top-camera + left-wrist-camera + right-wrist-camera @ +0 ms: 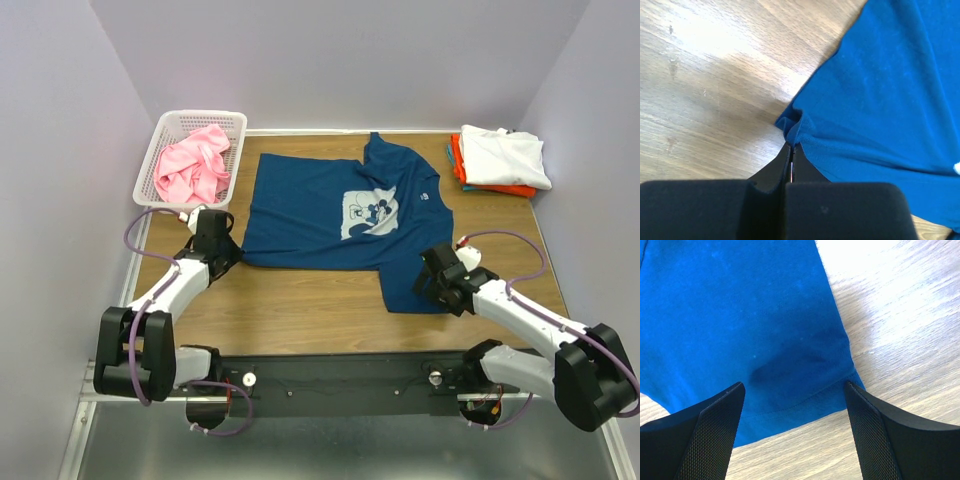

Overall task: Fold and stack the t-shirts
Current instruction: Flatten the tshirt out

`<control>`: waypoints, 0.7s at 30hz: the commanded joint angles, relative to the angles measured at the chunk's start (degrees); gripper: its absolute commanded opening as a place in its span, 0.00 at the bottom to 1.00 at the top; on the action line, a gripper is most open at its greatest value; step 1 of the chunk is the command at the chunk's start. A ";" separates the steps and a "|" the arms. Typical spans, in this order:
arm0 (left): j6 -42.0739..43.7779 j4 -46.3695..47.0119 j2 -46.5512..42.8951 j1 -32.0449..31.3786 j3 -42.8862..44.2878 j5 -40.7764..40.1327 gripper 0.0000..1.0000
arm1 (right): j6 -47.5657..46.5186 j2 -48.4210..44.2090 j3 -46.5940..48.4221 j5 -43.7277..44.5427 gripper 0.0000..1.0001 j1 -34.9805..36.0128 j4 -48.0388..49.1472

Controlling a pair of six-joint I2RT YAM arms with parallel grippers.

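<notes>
Top view: a navy t-shirt (340,225) lay spread flat, print up, at the centre of a wooden table (300,300). At the frame's lower left, the left gripper (228,252) sat at the shirt's lower-left corner. In the left wrist view its jaws were pinched fully together on that corner, and the hem bunched up between them, a hold that looks meant for lifting the edge to fold it.

At the lower right, the right gripper (440,285) hung over a flap of the shirt, probably a sleeve. In the right wrist view its fingers (715,430) stood wide apart, straddling the hemmed edge and holding nothing, apparently poised to grip.

At upper left, a pink t-shirt (195,165) lay crumpled in a white basket (160,150). At upper right, a folded white t-shirt (505,155) topped an orange one (458,160).
</notes>
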 commanded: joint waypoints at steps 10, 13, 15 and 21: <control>0.35 2.68 -12.39 0.11 -3.16 -5.16 0.00 | 1.60 -0.01 -1.44 2.21 0.87 0.09 -1.46; 0.52 5.21 -15.91 0.11 -5.18 -3.76 0.00 | 0.20 -1.67 1.45 2.21 0.87 0.09 -4.61; 0.26 4.96 -16.26 0.11 -6.06 -3.23 0.00 | 0.10 -2.73 2.34 1.95 0.87 0.09 -5.94; -0.88 5.56 -15.73 0.02 -8.70 -2.79 0.00 | 1.51 -4.05 1.99 -0.87 0.87 0.09 -8.84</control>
